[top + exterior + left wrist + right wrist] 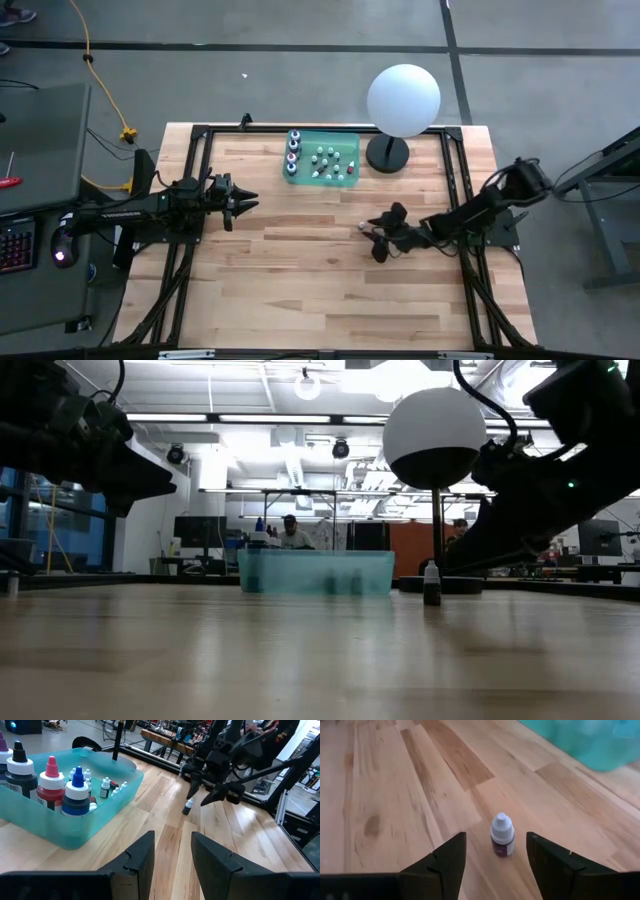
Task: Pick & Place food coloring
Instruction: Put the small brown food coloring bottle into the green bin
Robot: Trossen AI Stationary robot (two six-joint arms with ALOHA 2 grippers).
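A: How far along is it?

B: The left gripper waits at the table's left side, jaws apart, empty. One small bottle stands upright on the wood, apart from the green bin. The right gripper sits beside it, fingers spread, nothing held.

A: And the bin?

B: It holds the other food coloring bottles; this one looks left to handle.

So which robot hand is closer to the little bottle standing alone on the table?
The right gripper: its open fingers sit either side of the little bottle. The left gripper waits open, far across the table.
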